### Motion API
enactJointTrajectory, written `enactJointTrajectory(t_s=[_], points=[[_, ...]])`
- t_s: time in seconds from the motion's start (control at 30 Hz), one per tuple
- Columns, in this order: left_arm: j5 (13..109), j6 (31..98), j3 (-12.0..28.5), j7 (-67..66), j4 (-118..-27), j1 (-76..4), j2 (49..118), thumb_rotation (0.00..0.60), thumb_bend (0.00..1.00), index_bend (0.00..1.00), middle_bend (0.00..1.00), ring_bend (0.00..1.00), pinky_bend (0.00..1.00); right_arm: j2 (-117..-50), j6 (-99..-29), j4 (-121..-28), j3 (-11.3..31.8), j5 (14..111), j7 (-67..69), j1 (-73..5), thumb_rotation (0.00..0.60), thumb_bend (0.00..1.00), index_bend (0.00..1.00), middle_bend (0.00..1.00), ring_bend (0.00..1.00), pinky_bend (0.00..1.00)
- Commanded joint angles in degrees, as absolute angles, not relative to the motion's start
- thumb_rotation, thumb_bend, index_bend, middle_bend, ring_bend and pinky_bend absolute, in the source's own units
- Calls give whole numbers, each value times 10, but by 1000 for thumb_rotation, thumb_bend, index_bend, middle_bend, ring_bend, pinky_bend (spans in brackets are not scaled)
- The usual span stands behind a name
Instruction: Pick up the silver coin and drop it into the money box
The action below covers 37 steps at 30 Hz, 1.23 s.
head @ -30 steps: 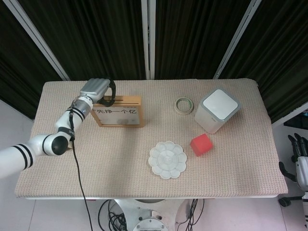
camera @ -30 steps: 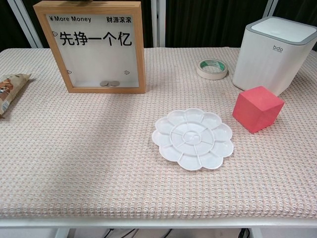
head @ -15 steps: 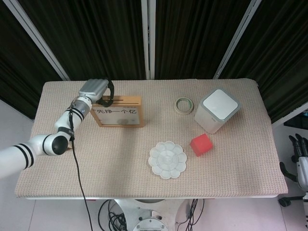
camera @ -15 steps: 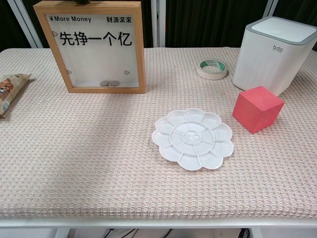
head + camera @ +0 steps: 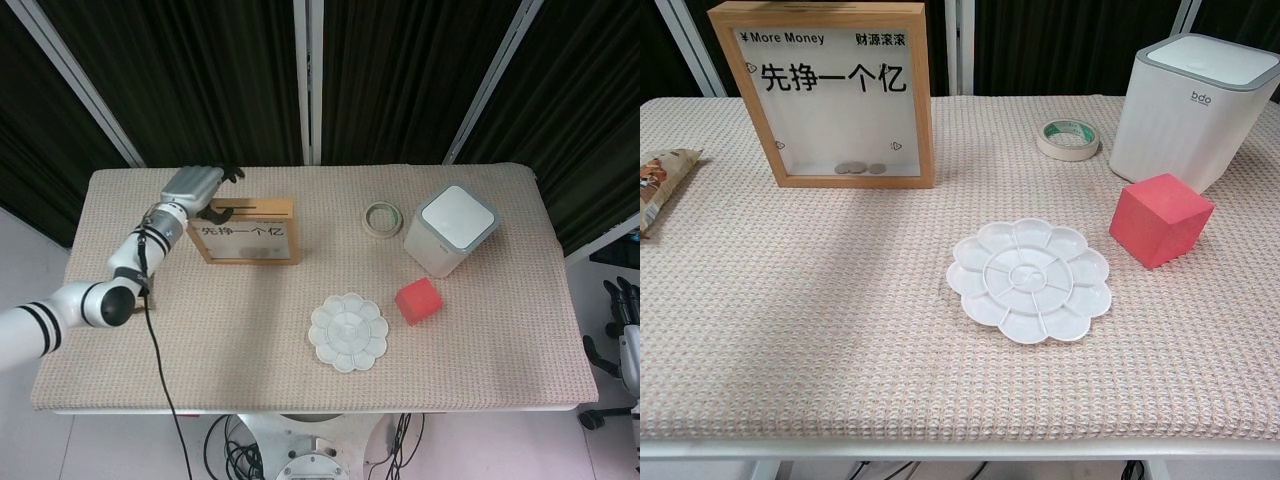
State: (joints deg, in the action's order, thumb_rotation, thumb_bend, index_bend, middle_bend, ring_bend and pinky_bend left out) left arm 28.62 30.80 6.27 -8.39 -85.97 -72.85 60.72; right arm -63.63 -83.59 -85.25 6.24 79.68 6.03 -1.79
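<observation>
While the left hand hovers at the top-left corner of the money box, its fingers look loosened with nothing visibly held, and silver coins lie at the bottom behind the glass — the drop appears made, so the sound course is to lift straight clear without nudging the frame. Right hand hangs off the table's right edge, grip undeterminable; surface is beige woven cloth, black curtains behind.

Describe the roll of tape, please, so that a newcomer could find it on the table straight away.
Start at the tall white bin with the grey lid near the table's far right. Just to its left, lying flat on the woven beige tablecloth, is the small cream-coloured roll of tape. It is the only ring with an open centre; the white flower-shaped palette nearby is bigger and solid.
</observation>
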Motion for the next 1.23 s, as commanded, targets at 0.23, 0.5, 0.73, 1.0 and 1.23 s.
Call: enactJointTrajectory(t_s=[0.23,0.5,0.73,1.0,1.23], points=[[406,476,150,-2,-1043,-629,508,600,384,197,206,62,145,-633,-840,-861,61,804,57,-19,600,303,0,0,0,0],[727,797,27,-122,-1153,-392,462,600,238,206,199,62,142,-638,-851,-850,54,816,58,-12,600,303,0,0,0,0],[887,970,-93,-174,-953,-197,583,600,157,87,9,0,22,-662,-877,-827,43,842,9,-6,600,301,0,0,0,0],[878,958,-102,-58,-870,-128,642,600,142,53,0,0,16,-685,-896,-833,34,872,-48,-8,600,301,0,0,0,0],[874,940,-78,-32,-862,-119,643,600,142,50,0,0,15,-683,-890,-841,33,879,-52,-14,600,303,0,0,0,0]])
